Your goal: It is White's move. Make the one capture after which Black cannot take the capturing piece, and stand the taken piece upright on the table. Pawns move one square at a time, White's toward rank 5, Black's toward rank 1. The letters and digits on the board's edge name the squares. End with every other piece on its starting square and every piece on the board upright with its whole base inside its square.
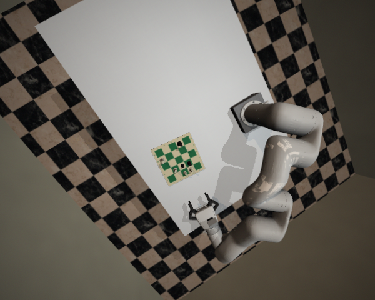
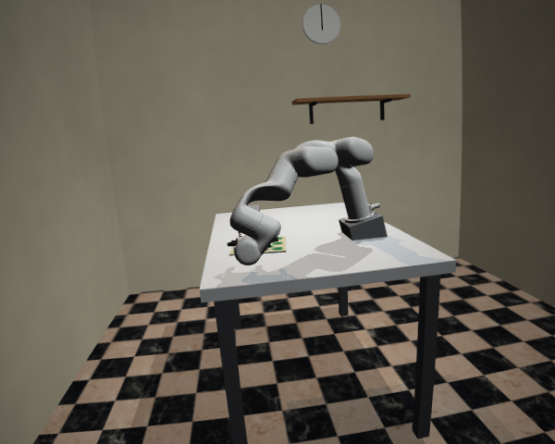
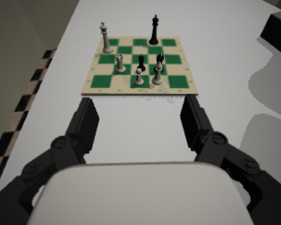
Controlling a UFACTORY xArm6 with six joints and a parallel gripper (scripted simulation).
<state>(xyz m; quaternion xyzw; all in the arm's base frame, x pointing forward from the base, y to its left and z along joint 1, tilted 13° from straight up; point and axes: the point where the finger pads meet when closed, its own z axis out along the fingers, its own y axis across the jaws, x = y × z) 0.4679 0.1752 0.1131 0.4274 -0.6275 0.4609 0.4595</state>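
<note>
A small green-and-cream chessboard (image 1: 159, 152) (image 2: 278, 245) (image 3: 102, 82) lies on the white table (image 1: 149, 80) (image 2: 401, 252) (image 3: 215, 28). All its pieces stand upright. A tall white king (image 1: 162, 160) (image 3: 103, 37) and a tall black king (image 1: 179, 143) (image 3: 154, 29) stand on the far ranks in the wrist view. Closer to me stand a white piece (image 3: 120, 63), a black pawn (image 1: 182, 165) (image 3: 141, 62), a black piece (image 1: 189, 163) (image 3: 159, 60), a white pawn (image 3: 139, 77) and a taller white piece (image 3: 157, 75). My gripper (image 1: 199, 199) (image 3: 139, 106) is open and empty, low over bare table just short of the board's near edge.
The arm's grey base (image 1: 247, 111) (image 2: 363, 228) (image 3: 278, 28) is bolted on the table to the right of the board. The table's edge (image 1: 184, 230) runs close behind the gripper. In the exterior view the arm hides most of the board.
</note>
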